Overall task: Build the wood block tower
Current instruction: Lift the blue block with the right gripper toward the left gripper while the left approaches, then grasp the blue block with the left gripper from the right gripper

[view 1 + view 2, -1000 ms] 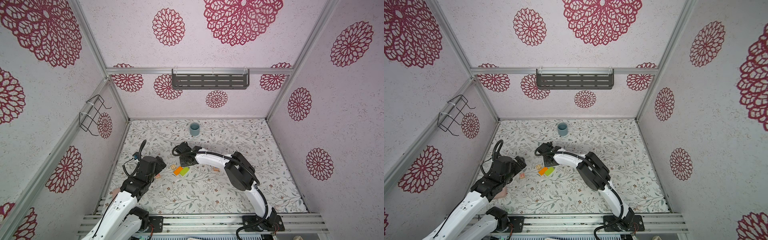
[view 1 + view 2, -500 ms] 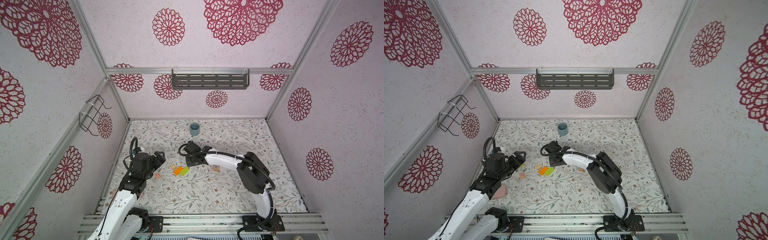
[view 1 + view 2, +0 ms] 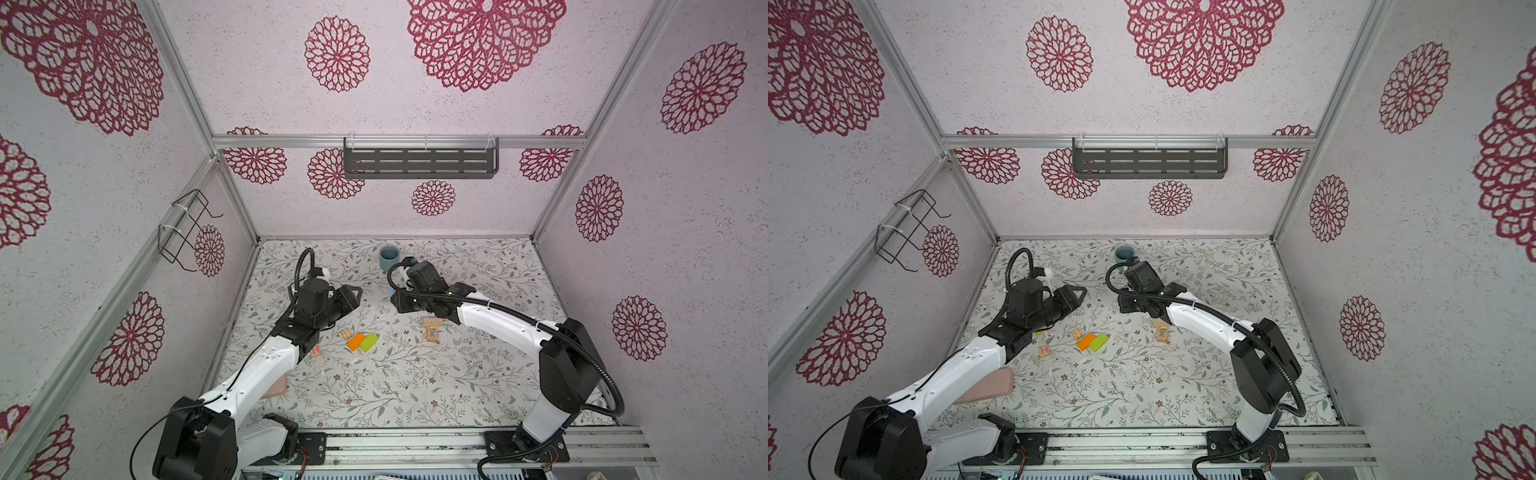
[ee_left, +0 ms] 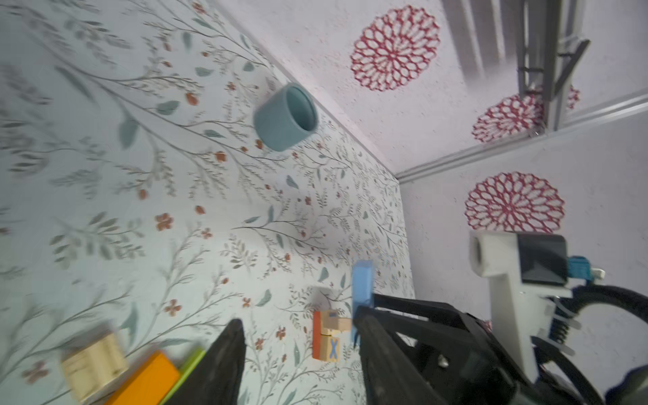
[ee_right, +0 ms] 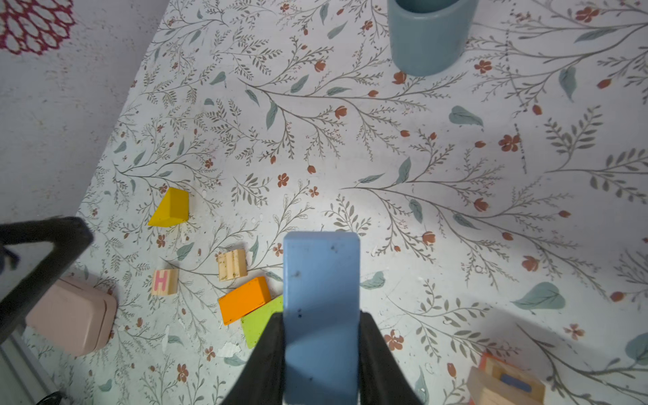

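Two claws | right claw (image 5: 321,317) closed on the blue block (image 5: 321,277), aloft over the counter (image 5: 456,210) | left claw (image 4: 298,321) parted, empty | partial tower (image 3: 431,330) stands near right arm (image 3: 498,324) | advised: keep block level, centre above stack, lower slowly, release once seated

- Blue block (image 5: 321,280): long flat rectangle, clear of the mat, clamped at one end in the right gripper (image 5: 321,315).
- Orange block (image 5: 244,299) and green block (image 5: 261,324): flat on the mat, side by side, touching.
- Ridged tan cube (image 5: 231,264): just beside the orange block.
- Letter cube (image 5: 164,281): pink H facing up.
- Yellow wedge (image 5: 170,207): on its side, apart.
- Two pale cubes (image 3: 431,328), one with a blue X: against a red-orange slab (image 4: 317,336).
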Action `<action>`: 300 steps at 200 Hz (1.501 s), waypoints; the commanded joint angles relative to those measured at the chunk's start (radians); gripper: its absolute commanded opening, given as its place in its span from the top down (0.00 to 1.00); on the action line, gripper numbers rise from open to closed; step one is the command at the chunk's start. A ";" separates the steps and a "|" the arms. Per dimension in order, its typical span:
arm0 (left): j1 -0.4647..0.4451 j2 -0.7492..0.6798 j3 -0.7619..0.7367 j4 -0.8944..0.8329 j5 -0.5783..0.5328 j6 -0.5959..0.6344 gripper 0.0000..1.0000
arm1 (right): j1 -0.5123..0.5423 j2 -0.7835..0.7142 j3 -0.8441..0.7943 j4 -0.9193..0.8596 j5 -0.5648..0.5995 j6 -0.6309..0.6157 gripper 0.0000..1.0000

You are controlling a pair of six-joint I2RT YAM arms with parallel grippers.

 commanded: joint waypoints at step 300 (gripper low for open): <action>-0.105 0.311 0.119 0.301 0.212 -0.070 0.70 | -0.055 -0.130 -0.079 0.107 -0.089 -0.106 0.73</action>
